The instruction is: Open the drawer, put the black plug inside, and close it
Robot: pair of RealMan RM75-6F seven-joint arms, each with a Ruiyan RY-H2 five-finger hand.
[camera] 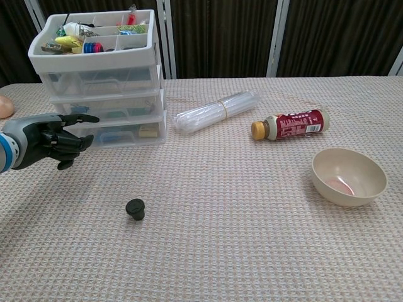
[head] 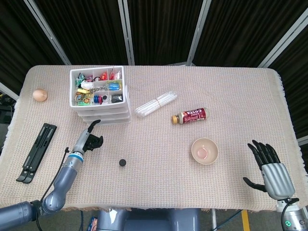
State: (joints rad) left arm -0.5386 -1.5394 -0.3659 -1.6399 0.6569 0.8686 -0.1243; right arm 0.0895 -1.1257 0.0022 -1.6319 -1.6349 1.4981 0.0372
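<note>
The white three-drawer cabinet (head: pixel 101 108) (camera: pixel 104 94) stands at the back left with all drawers pushed in and an open tray of small items on top. The small black plug (head: pixel 122 162) (camera: pixel 135 208) lies on the cloth in front of it. My left hand (head: pixel 89 137) (camera: pixel 53 139) hovers just before the lower drawers, one finger pointing toward them, the others curled, holding nothing. My right hand (head: pixel 270 166) hovers above the table's front right corner with fingers spread, empty.
A bundle of clear tubes (head: pixel 156 104) (camera: pixel 217 111), a red bottle (head: pixel 189 116) (camera: pixel 290 124) and a beige bowl (head: pixel 205 150) (camera: pixel 348 177) lie right of the cabinet. A black folded stand (head: pixel 36 151) and an egg (head: pixel 40 95) sit at the left.
</note>
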